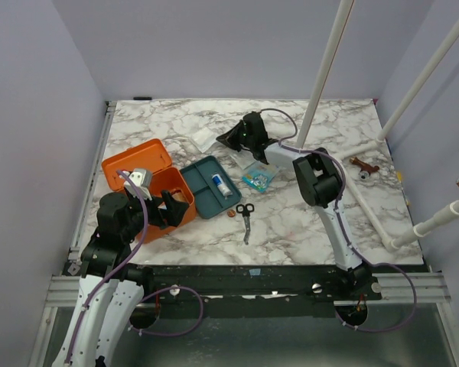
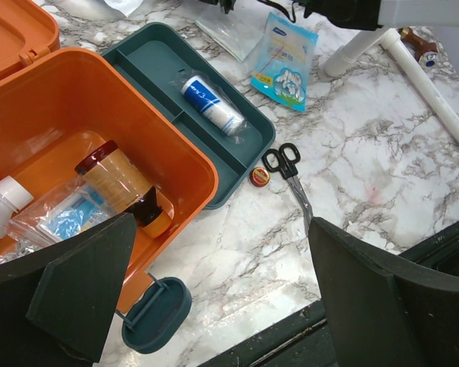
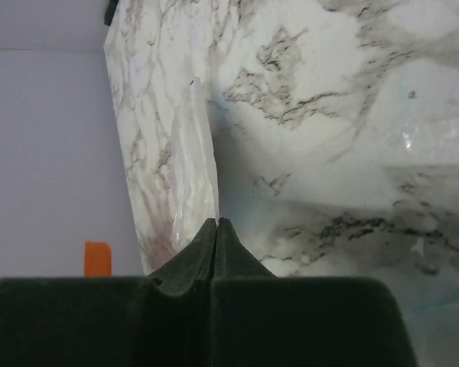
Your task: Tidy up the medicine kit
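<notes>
Top external view, left to right: the medicine kit (image 1: 134, 159) sits at the left of the surface (image 1: 306, 222) with its lid thrown back, long axis roughly left–right. The left gripper (image 2: 222, 225) hangs over its near edge, jaws wide and empty. Just right of it lies one teal tray (image 1: 203, 187) holding one wrapped roll (image 1: 223, 186). Then come one small red tin (image 1: 232, 213), one pair of scissors (image 1: 245, 214) and one blue packet (image 1: 258, 176). Farther back is one clear packet (image 1: 204, 138), with the right gripper (image 1: 231, 138) at its right end. Its jaws are pressed together, apparently pinching the packet's thin edge. From there the kit lies left and nearer — likely the way the packet must travel, though the left arm is far closer to the kit.
</notes>
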